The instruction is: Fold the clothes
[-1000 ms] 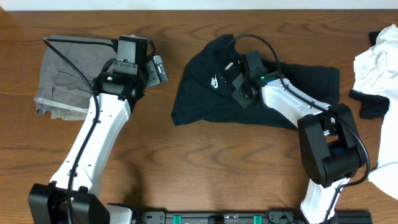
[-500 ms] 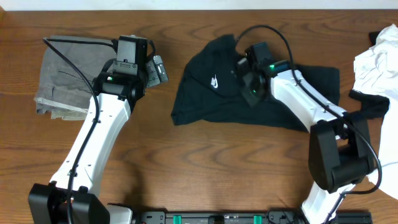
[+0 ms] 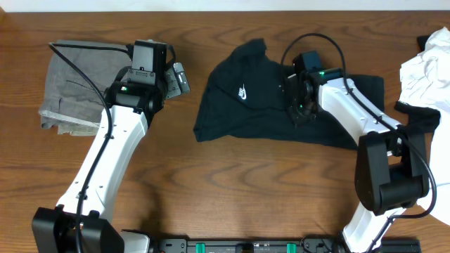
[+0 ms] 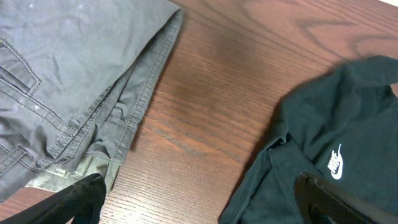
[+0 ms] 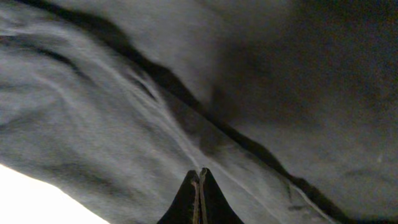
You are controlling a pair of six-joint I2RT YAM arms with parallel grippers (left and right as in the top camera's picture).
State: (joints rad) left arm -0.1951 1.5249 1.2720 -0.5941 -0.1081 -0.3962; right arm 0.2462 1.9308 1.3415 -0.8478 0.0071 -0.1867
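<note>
The black T-shirt (image 3: 239, 112) with a small white chest logo lies rumpled at the table's middle; it also shows in the left wrist view (image 4: 323, 143) and fills the right wrist view (image 5: 124, 93). My right gripper (image 3: 304, 116) is over the shirt's middle with its fingertips (image 5: 199, 171) shut together against the fabric; nothing shows between them. My left gripper (image 3: 179, 77) is open and empty (image 4: 199, 205) above bare wood between the shirt and the folded grey trousers (image 3: 74, 84), which also show in the left wrist view (image 4: 56, 81).
A white garment (image 3: 429, 67) lies crumpled at the far right edge with a small black cloth (image 3: 422, 118) by it. More white fabric (image 3: 439, 200) shows at the lower right. The table (image 3: 232, 183) is brown wood.
My right gripper has moved right and slightly down across the black T-shirt, away from the logo. The shirt's outline looks unchanged. The left arm has not moved.
</note>
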